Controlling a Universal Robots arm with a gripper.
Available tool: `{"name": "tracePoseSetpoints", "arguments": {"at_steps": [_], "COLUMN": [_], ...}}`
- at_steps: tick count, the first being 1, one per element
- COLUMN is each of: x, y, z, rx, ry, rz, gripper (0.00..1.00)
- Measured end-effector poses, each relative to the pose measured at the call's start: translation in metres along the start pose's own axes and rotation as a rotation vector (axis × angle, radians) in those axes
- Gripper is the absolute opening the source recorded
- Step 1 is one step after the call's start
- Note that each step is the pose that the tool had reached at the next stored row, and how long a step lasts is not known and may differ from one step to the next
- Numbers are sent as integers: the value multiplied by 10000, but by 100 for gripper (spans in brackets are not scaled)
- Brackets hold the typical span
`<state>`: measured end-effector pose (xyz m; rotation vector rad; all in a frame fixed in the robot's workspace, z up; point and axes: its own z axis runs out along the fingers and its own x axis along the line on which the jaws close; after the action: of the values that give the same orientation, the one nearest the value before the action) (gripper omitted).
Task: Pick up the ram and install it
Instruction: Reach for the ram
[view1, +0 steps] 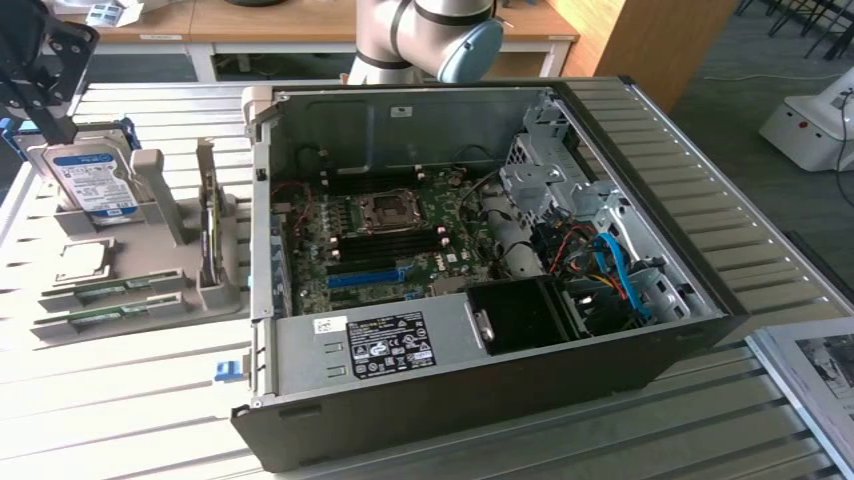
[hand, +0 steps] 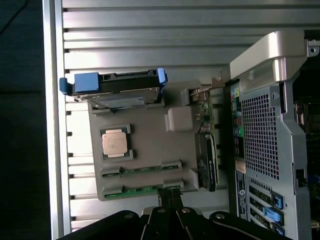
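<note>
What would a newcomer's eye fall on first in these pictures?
The open computer case fills the middle of the exterior view, with its motherboard laid bare inside. At that view's left sits a grey holder with a hard drive standing upright and two ram sticks standing on their long edges in it. The gripper hangs shut above that holder, with nothing seen in its grasp.

From my station I can read no wording anywhere: the black rectangular label on the grey metal power supply box carries white print and symbols too small to make out. The small white sticker beside it and the blue-and-white label on the upright silver hard drive are equally illegible to me.
</note>
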<state>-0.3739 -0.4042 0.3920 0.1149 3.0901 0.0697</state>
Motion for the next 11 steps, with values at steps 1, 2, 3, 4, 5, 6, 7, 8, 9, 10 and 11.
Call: {"name": "tracePoseSetpoints", "arguments": {"at_steps": [1,2,3,4,5,6,7,8,9,10,11], "x": [0,0,0,-1,-1,0,-1,-1,-1,-1,-1], "y": [-3,-6,-9,-12,-14,-15,-16,-16,-16,-16,-16], "z": [0,0,0,0,0,0,-1,-1,-1,0,-1], "rx": [0,0,-1,-1,0,-1,-1,0,0,0,0], "ry": [0,1,0,0,0,0,0,0,0,0,0], "rz": [0,0,0,0,0,1,0,0,0,0,0], "gripper": [10,10,10,10,10,10,10,10,10,10,10]}}
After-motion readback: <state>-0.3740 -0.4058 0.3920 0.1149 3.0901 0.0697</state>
